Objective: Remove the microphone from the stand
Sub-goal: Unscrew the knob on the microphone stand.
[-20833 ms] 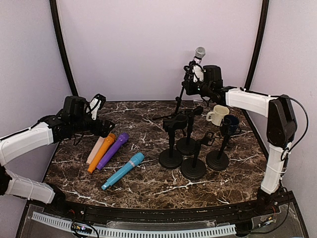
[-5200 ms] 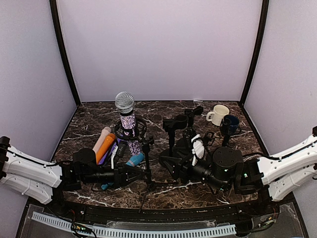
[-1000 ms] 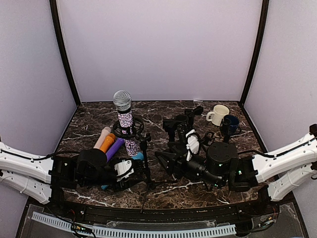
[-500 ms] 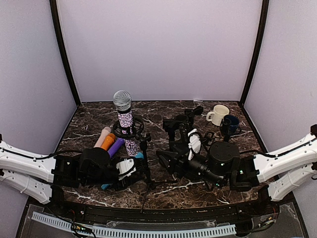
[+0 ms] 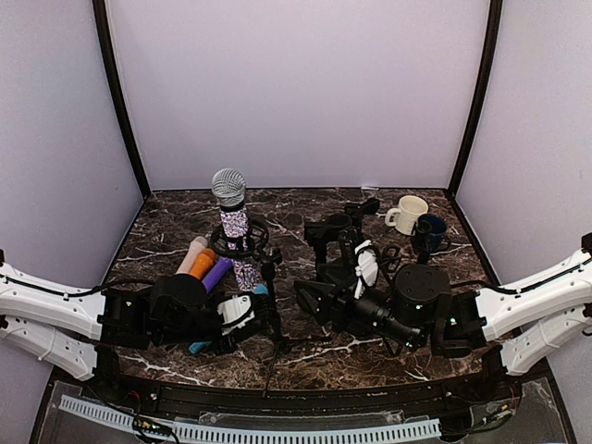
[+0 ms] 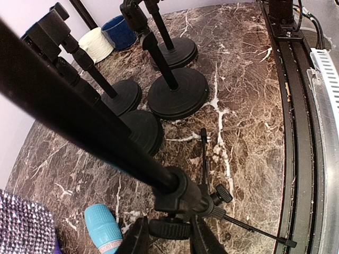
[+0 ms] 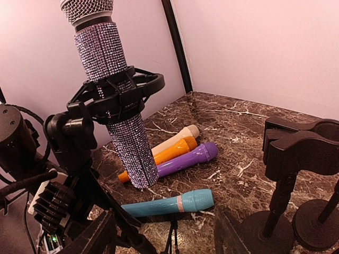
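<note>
A rhinestone microphone [image 5: 231, 208] with a silver mesh head stands upright in the black shock mount of a tripod stand [image 5: 270, 287]. The right wrist view shows the microphone [image 7: 114, 106] clamped in the mount [image 7: 119, 92], its lower end hanging free. My left gripper [image 5: 268, 324] lies low on the table at the stand's foot. Its fingers [image 6: 139, 238] press both sides of the black knurled knob [image 6: 169, 229] under the stand's hub [image 6: 185, 196]. My right gripper [image 5: 310, 301] sits right of the stand, open and empty [image 7: 167, 241], facing the microphone.
A teal microphone [image 7: 175, 203] lies under the stand. Purple [image 7: 188, 157], orange [image 7: 169, 150] and cream [image 7: 180, 135] microphones lie behind it. Several empty round-base stands [image 5: 333, 231] crowd the middle. A white mug [image 5: 407, 213] and a blue mug [image 5: 430, 229] sit back right.
My left gripper's jaws have closed in on the knob at the stand's hub. The right gripper has drifted slightly to the right and stayed open.
</note>
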Motion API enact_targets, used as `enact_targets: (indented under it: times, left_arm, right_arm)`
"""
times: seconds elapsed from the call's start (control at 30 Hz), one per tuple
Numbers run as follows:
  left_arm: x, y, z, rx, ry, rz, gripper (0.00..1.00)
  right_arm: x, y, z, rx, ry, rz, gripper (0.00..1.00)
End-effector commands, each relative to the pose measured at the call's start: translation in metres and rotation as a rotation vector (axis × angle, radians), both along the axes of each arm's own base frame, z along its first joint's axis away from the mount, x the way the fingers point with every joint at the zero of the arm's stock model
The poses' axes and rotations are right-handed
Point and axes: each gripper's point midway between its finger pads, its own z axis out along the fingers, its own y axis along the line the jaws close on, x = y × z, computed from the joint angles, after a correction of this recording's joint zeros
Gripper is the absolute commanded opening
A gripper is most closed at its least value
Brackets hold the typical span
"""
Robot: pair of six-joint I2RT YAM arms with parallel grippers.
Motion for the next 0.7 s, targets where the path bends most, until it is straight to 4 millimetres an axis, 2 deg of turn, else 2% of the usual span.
enact_targets:
  times: [0.0,0.3,0.57,0.67]
  left_arm:
    - [0.004,-0.004,0.012,-0.032,-0.005,0.002,0.28]
    - [0.004,-0.003,0.004,-0.049,0.054,0.003,0.19]
    - [-0.003,-0.003,-0.008,-0.087,0.194,-0.006,0.15]
    - [-0.011,-0.004,-0.015,-0.108,0.27,-0.021,0.14]
  right_arm:
    - [0.003,-0.005,0.011,0.053,-0.001,-0.019,0.63]
    - [0.003,-0.005,0.009,0.05,0.003,-0.021,0.63]
    - [0.002,-0.003,0.006,0.044,0.007,-0.012,0.63]
    - [0.002,-0.003,0.005,0.041,0.009,-0.006,0.63]
